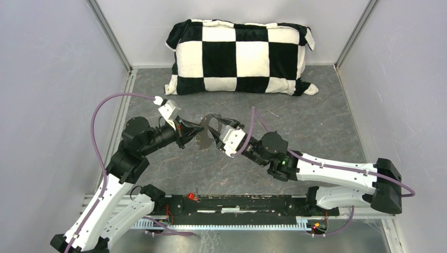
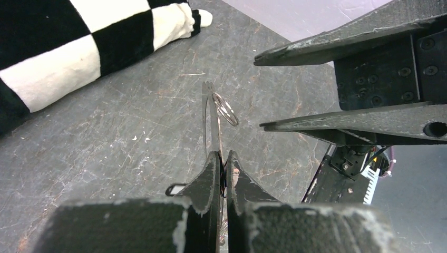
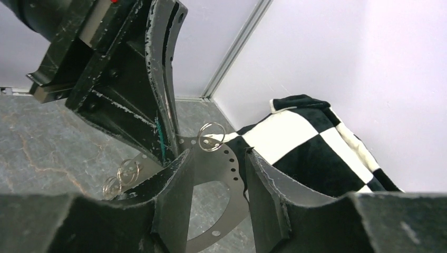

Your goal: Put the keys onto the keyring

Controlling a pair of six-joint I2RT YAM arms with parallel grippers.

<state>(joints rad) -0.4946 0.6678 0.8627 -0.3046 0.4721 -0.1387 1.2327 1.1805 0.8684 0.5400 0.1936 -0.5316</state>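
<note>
Hanging above the middle of the counter [image 1: 316, 121], the keyring [image 1: 204, 138] is sitting between the two hands, well short of the checkered pillow [image 1: 240, 55] lying against the far wall. The left hand [image 1: 194, 134] is pinching it, fingers pressed together on the metal. The left wrist view is showing the keyring [image 2: 212, 121] only edge-on, as a thin sliver with one small split ring [image 2: 225, 109] sticking out. The right wrist view is revealing its flat face instead: a perforated band carrying several such rings. The right hand [image 3: 216, 174] is standing with fingers apart, the band still beyond their tips; whether either finger is touching it I cannot tell.
</note>
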